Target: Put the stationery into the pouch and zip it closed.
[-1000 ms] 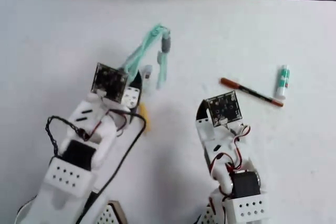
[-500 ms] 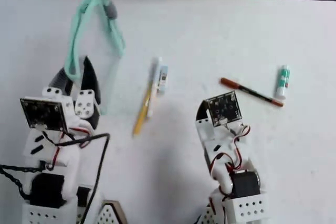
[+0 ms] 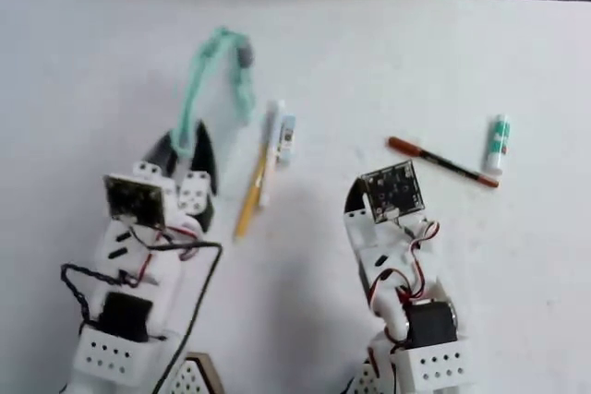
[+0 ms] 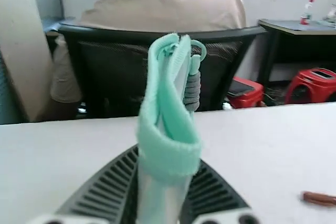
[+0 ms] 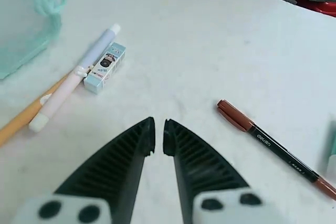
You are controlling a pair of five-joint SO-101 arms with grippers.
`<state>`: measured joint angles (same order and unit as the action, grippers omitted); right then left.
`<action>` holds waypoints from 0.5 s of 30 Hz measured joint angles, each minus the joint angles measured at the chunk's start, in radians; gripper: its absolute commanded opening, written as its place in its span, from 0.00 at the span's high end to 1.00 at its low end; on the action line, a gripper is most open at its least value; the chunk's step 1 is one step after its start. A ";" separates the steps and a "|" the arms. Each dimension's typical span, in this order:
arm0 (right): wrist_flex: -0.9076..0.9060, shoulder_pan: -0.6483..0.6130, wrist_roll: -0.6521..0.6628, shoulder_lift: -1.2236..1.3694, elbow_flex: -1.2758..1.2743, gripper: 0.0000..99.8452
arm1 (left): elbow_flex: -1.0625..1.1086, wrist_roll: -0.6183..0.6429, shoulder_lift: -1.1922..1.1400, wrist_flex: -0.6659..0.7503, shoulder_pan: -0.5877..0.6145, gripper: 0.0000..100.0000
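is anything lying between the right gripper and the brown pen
Nothing visible does: bare table separates the right gripper from the brown pen. The yellow pencil and small box lie off to the gripper's other side.

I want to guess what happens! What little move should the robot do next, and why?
Probably the right gripper should open, ready for the brown pen: it is shut and empty, the pen lies loose on the table just ahead, and the left gripper already holds the pouch.
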<state>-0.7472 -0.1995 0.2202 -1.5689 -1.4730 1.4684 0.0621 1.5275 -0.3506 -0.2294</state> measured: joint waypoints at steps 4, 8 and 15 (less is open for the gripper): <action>0.000 0.000 0.000 0.000 0.000 0.96 | -0.064 0.011 -0.017 -0.074 -0.201 0.98; 0.000 0.005 0.000 0.000 0.000 0.96 | -0.155 0.017 -0.143 -0.029 -0.348 0.98; 0.000 0.068 0.000 0.000 0.000 0.96 | -0.446 0.087 -0.537 -0.011 -0.272 0.98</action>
<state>-0.7472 -0.1320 0.2202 -1.5689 -1.4730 1.0219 0.1496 0.9904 -0.3613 -0.5010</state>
